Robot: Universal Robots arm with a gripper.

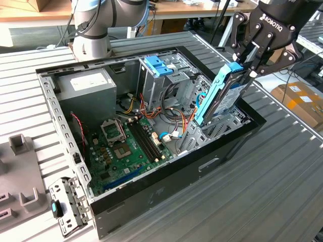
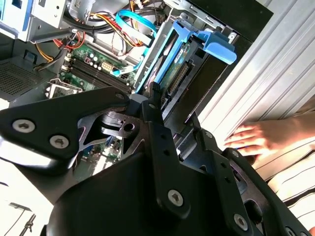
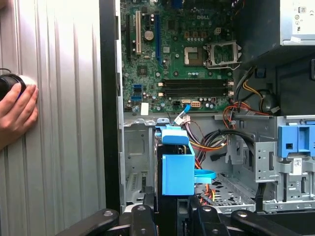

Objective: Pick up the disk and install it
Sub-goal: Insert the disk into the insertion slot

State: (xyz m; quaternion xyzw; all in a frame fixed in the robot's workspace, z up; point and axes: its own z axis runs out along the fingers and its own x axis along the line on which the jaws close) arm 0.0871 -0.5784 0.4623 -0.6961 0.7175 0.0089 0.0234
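Your arm (image 1: 93, 25): silver-grey tube sections and rounded joint housings, with a light-blue end cap (image 1: 147, 11) on one joint in the exterior view. Your gripper (image 1: 249, 70) is mostly black. It has a boxy palm with white lettering on its face. The two fingers (image 1: 252, 53) are built from flat bar linkages with open triangular gaps between them. The second wrist view gives you the linkage plates (image 2: 98, 105) close up: glossy black, rounded corners, silver hex-socket screws (image 2: 23, 126) at the pivots, a round bore in one inner link. In the first wrist view, the black links (image 3: 106, 220) have rounded ends, each with a silver screw head.
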